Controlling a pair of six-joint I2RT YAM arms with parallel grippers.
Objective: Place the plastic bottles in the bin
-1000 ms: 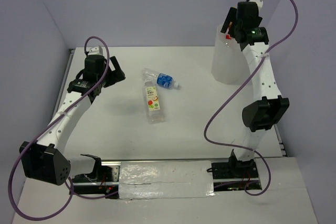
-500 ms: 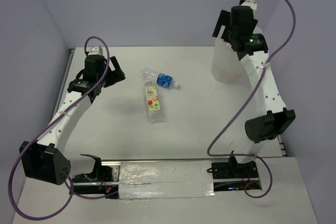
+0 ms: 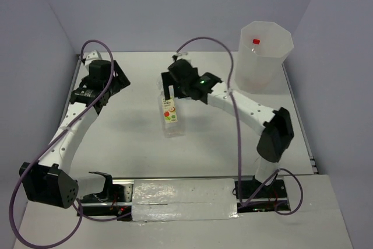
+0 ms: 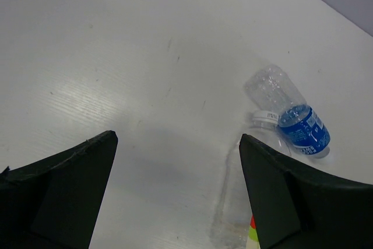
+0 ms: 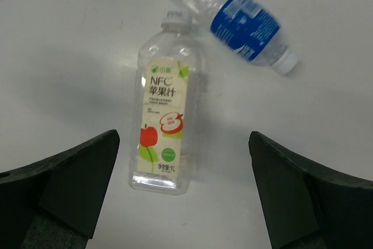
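Observation:
Two plastic bottles lie on the white table. The white-green fruit-labelled bottle (image 3: 170, 116) lies lengthwise, cap away from me; it also shows in the right wrist view (image 5: 162, 127). The blue-labelled bottle (image 5: 234, 17) lies slanted just beyond it and also shows in the left wrist view (image 4: 292, 119). My right gripper (image 3: 171, 91) hovers open and empty above these two, hiding the blue one from the top view. My left gripper (image 3: 121, 79) is open and empty to their left. The bin (image 3: 265, 56) stands at the back right; a red cap (image 3: 255, 41) shows inside it.
The table's left edge (image 3: 74, 86) runs beside my left arm. The purple back wall rises just behind the bin. The right arm's purple cable (image 3: 221, 51) arcs between the bin and the gripper.
My right arm has swung from above the bin leftward and down to over the two bottles on the table. My left gripper has shifted slightly back and left.

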